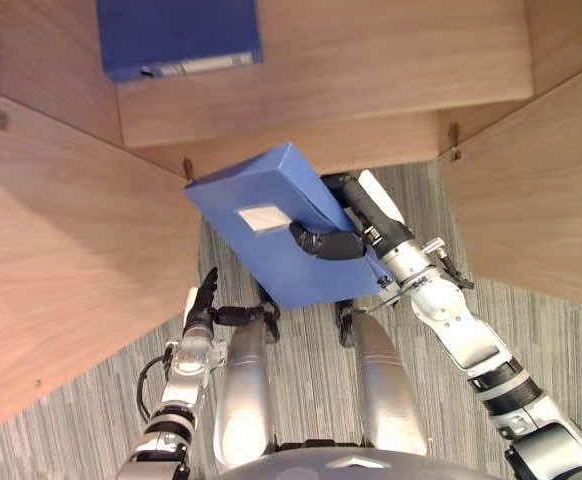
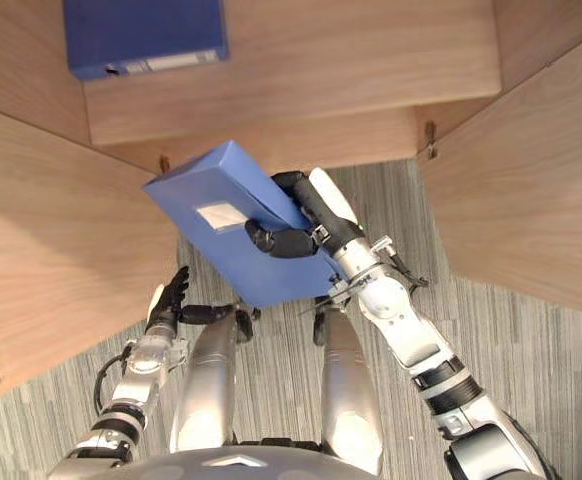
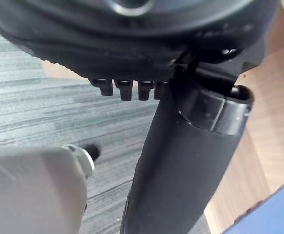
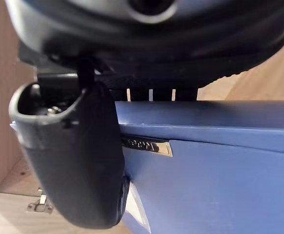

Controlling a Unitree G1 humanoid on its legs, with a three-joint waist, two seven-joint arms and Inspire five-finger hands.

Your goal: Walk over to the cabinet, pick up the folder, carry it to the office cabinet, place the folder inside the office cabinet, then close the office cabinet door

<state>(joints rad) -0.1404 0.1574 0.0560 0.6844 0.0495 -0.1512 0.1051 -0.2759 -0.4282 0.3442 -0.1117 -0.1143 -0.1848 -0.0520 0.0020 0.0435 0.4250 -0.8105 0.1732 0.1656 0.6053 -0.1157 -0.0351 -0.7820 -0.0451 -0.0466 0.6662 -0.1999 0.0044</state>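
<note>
My right hand [image 1: 333, 243] is shut on a blue folder [image 1: 261, 225], thumb across its top face and fingers under its far edge. The folder is tilted and held above the floor, just in front of the open wooden office cabinet [image 1: 371, 70]. In the right wrist view the thumb [image 4: 73, 161] presses on the folder [image 4: 220, 180] beside its small label holder. My left hand [image 1: 203, 300] hangs low beside the left cabinet door, fingers straight and holding nothing; its fingers [image 3: 125, 87] show over grey carpet in the left wrist view.
A second blue folder [image 1: 176, 35] lies on the cabinet's shelf at the back left. The left door [image 1: 61, 250] and right door [image 1: 541, 180] stand open on either side of me. Grey striped carpet [image 1: 301, 400] covers the floor between them.
</note>
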